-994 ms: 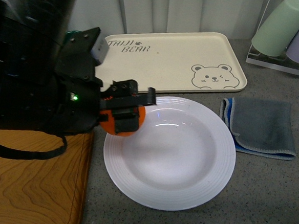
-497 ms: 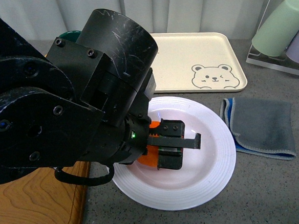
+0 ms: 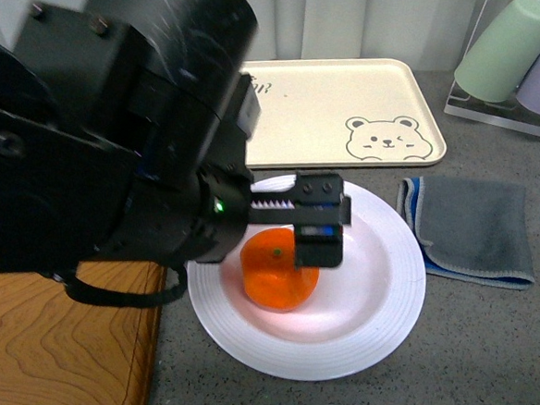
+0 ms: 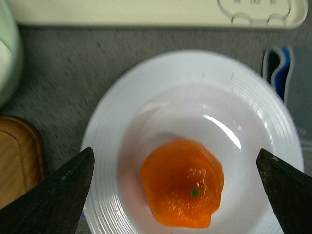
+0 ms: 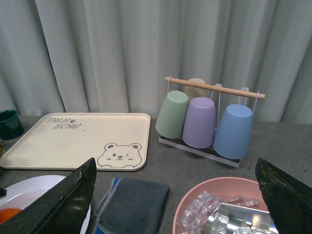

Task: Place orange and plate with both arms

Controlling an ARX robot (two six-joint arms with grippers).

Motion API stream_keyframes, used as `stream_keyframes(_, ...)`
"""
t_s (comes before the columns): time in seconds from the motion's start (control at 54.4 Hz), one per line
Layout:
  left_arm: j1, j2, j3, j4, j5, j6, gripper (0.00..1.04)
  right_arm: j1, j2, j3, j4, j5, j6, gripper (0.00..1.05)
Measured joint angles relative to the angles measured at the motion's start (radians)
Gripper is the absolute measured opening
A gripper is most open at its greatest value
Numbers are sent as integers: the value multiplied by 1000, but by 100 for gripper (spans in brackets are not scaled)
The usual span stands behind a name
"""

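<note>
Looks like release; has orange [image 3: 277, 274] down in well of plate [image 3: 393, 310] on counter [image 3: 503, 353]; holds left jaws spread above it, right jaws spread, empty; needs next a straight lift clear.

Soft, even light is thrown from overhead. A curved glare streak is seen on the plate [image 4: 222, 131], and a faint shadow beside the orange [image 4: 183, 187]. The left arm [image 3: 109, 149] is blurred in the front view; the jaws are rendered dark and unfocused in both wrist views.
</note>
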Motion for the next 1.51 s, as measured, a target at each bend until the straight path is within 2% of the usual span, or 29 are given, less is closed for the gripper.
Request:
stream_keyframes(0.055,7,-21,-2,21,-25,-2,98,0,0,0,0,0,0,95)
stream_keyframes(0.147,15,20,-170,547,-319,173,81,0,0,0,0,-4,0,95)
stream_keyframes(0.221,45,16,-306,821,-357,254,70,0,0,0,0,0,0,95)
stream_keyframes(0.258,79,-21,-381,975,-353,300,61,0,0,0,0,1,0,95)
stream_keyframes(0.294,111,-80,-432,1058,-338,325,52,0,0,0,0,3,0,95)
stream_keyframes(0.331,138,-148,-468,1078,-314,337,43,0,0,0,0,2,0,95)
stream_keyframes(0.515,257,-362,-651,1014,-194,360,4,0,0,0,0,0,0,95)
stream_keyframes(0.644,313,-516,-719,934,-128,369,4,0,0,0,0,0,0,95)
stream_keyframes(0.736,355,-676,-736,774,-96,370,4,0,0,0,0,0,0,95)
stream_keyframes(1.141,445,-1027,-808,517,-6,371,4,0,0,0,0,0,0,95)
stream_keyframes(1.196,494,-1074,-811,473,66,372,4,0,0,0,0,0,0,95)
stream_keyframes(1.306,537,-1170,-811,393,82,372,4,0,0,0,0,0,0,95)
stream_keyframes(1.509,538,-1296,-812,275,85,372,4,0,0,0,0,0,0,95)
